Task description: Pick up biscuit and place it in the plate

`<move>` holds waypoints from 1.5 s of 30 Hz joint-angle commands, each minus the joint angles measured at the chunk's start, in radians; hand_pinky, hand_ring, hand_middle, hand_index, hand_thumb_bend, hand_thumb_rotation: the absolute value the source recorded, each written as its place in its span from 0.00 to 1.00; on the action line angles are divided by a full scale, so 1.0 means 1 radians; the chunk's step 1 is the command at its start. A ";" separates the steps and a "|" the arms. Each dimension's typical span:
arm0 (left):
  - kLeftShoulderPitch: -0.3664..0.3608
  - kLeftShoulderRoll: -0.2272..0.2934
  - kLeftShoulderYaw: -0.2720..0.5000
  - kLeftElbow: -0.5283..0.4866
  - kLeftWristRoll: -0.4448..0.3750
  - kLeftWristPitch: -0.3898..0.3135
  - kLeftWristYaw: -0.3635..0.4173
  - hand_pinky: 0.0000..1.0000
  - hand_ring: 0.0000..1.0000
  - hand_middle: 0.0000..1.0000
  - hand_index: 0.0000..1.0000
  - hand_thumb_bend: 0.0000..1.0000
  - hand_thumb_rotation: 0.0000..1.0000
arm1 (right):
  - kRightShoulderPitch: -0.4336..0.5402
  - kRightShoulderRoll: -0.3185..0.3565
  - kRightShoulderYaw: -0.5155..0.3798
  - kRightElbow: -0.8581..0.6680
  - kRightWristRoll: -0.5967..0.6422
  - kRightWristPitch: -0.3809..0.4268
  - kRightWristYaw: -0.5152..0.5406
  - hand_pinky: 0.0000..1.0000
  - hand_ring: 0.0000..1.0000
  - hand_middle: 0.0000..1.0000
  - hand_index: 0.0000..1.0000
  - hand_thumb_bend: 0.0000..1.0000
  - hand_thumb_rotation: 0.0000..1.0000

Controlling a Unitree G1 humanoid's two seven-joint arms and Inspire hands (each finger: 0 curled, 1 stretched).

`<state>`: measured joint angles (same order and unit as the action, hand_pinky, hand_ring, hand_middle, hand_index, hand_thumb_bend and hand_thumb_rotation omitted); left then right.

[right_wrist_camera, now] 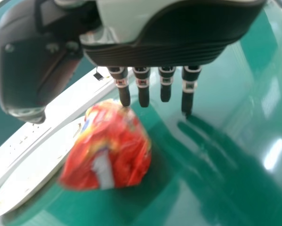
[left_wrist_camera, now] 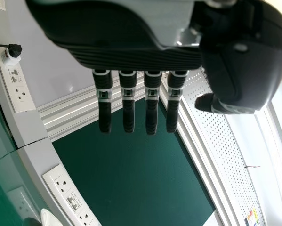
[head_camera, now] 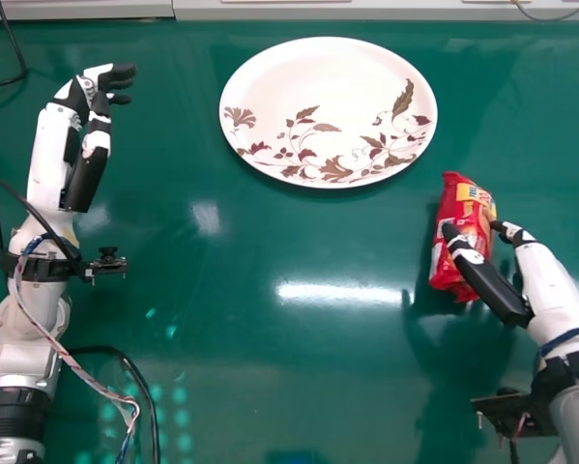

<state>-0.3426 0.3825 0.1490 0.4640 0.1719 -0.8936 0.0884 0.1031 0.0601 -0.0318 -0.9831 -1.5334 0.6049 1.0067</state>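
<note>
Flanking the red biscuit packet: right hand, its straight fingers spread from the thumb. Packet is positioned near the patterned plate. Left hand, fingers extended, is held at left.

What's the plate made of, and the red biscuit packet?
The plate looks smooth and hard, pale with brown leaf patterns, so maybe glazed ceramic, or hard plastic. The red biscuit packet seems to be thin, shiny plastic film, since it's crinkled and catches the light.
</note>
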 commanded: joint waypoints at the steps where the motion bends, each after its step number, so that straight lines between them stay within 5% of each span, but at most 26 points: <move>1: 0.043 -0.048 -0.025 0.018 -0.016 0.000 -0.006 0.70 0.80 0.81 0.79 0.19 0.03 | 0.011 0.021 -0.024 0.033 -0.035 -0.030 0.029 0.81 0.98 1.00 1.00 0.86 0.33; 16: 0.060 -0.080 -0.033 -0.056 0.012 0.015 0.014 0.65 0.78 0.79 0.78 0.15 0.12 | -0.136 -0.072 -0.198 0.054 -0.154 -0.239 0.350 0.94 1.00 1.00 1.00 0.92 0.34; 26: 0.073 -0.101 -0.038 -0.071 0.007 0.013 0.016 0.64 0.79 0.79 0.78 0.12 0.16 | -0.224 -0.071 -0.264 0.096 -0.256 -0.322 0.522 0.97 1.00 1.00 1.00 0.94 0.37; 38: 0.098 -0.131 -0.043 -0.109 0.006 0.030 0.017 0.67 0.79 0.80 0.80 0.12 0.20 | -0.289 -0.036 -0.223 0.231 -0.307 -0.342 0.512 1.00 1.00 1.00 1.00 0.92 0.41; 45: 0.114 -0.138 -0.047 -0.137 -0.007 0.049 0.005 0.71 0.81 0.81 0.81 0.11 0.18 | -0.309 -0.046 -0.165 0.330 -0.311 -0.354 0.456 0.92 1.00 1.00 1.00 0.98 0.47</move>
<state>-0.2880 0.2959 0.1324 0.3006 0.1759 -0.8558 0.0955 -0.2431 -0.0042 -0.2181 -0.7307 -1.8641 0.2581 1.4419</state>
